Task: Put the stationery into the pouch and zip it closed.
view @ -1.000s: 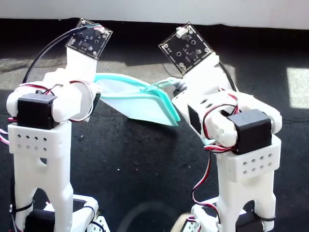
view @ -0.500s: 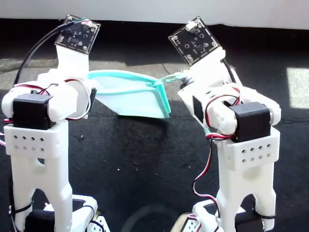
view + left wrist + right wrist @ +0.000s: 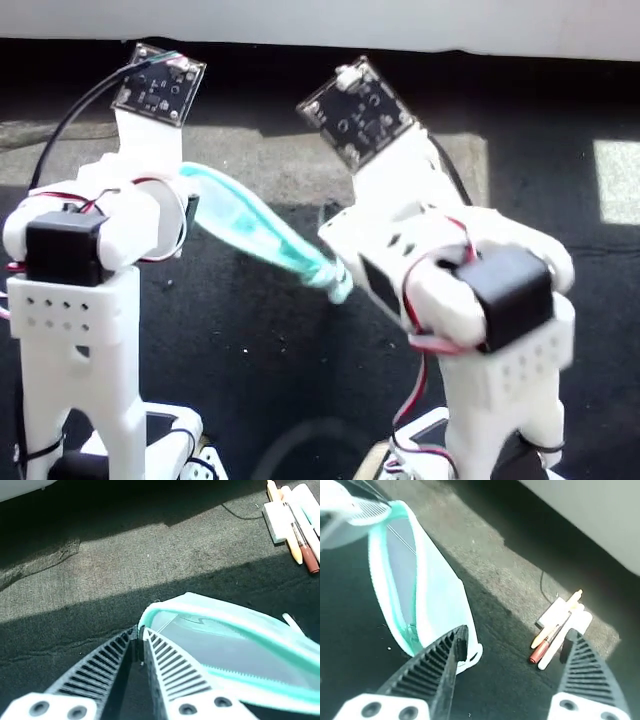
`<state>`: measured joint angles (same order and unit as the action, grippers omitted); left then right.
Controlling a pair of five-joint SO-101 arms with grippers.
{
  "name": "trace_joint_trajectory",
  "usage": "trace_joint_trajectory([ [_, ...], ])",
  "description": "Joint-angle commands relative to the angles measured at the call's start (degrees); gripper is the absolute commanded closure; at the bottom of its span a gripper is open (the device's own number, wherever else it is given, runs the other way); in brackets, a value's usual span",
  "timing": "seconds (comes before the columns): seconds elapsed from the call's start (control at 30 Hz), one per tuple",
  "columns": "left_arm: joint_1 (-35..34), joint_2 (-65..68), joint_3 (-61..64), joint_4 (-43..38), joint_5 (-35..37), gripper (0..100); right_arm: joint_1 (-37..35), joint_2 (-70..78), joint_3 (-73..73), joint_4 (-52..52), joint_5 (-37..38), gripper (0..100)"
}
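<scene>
Left gripper has its jaws clamped tight on the end of the teal pouch. Right gripper hangs with jaws wide apart, pouch beside one tip, stationery lying well beyond them.

The pouch is frosted clear with mint-green zip edging. The left gripper and right gripper are white, their fingers ribbed with dark slots. The table is charcoal black. The stationery is white, cream-orange and reddish brown.
</scene>
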<state>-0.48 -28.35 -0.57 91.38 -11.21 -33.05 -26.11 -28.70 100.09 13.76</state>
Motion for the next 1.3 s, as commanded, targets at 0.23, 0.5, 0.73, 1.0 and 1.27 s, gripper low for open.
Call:
trace_joint_trajectory([
  [0.23,1.1,0.3,5.0,-3.1,0.4,99,10.6,0.8,-1.4,-1.0,-3.6,77.1],
  [0.5,1.2,0.7,4.6,-5.4,1.3,99,24.1,13.2,12.1,-15.2,-3.7,77.1],
  [0.73,1.2,2.9,4.4,-9.3,3.4,99,25.2,22.7,12.8,-19.6,-8.2,77.0],
  [1.0,1.2,14.7,-2.0,-7.6,3.5,99,26.7,22.2,13.3,-20.2,-8.4,77.0],
  [1.27,4.3,18.1,-9.5,0.2,5.5,99,32.7,29.6,14.3,-30.3,-8.5,77.5],
])
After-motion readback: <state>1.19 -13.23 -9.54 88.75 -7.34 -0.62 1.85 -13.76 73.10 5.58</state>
